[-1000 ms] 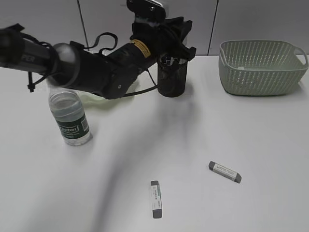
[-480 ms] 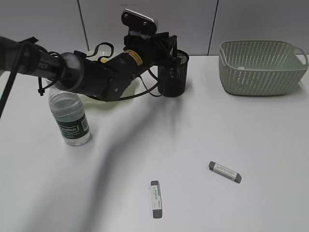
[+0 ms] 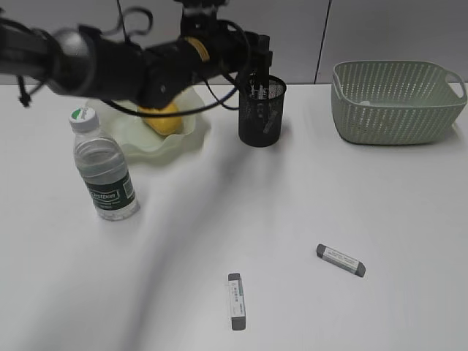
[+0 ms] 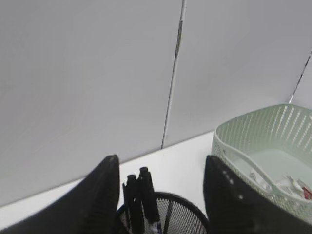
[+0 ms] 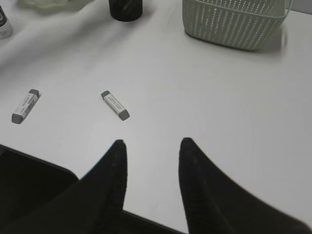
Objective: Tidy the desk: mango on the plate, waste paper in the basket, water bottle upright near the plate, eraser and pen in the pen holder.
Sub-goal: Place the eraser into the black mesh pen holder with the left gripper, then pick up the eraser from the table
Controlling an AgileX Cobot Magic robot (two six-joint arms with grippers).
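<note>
One plain white worktop [image 3: 307,197] fills the scene, matte and bare but for the items below; behind it runs a pale grey wall split by dark vertical seams.

Counts:
- 2 erasers, both lying flat towards the front, apart from each other: one [image 3: 235,300] front-centre, pointing roughly front to back; the other [image 3: 340,260] to its right, angled.
- 1 water bottle [image 3: 104,169], upright at left, white cap on, just in front of the plate.
- 1 plate [image 3: 139,135], pale green w/ ruffled rim, back left.
- 1 mango [image 3: 164,119] lying in the plate, partly hidden by the left arm.
- 1 pen holder [image 3: 260,112], black mesh, back centre, beside the plate's right edge. In the left wrist view 2 dark pens [image 4: 140,197] stand in it.
- 1 basket [image 3: 397,100], sage green, back right, well apart from the holder. The waste paper [image 4: 292,184] lies inside it, white w/ a bit of red.

Left gripper [image 4: 161,192] hangs right over the pen holder, fingers spread apart w/ nothing between them; the pens' tops show in the gap. Right gripper [image 5: 151,151] shows only in its own wrist view, hanging above the front of the worktop near the erasers, fingers parted and empty.
</note>
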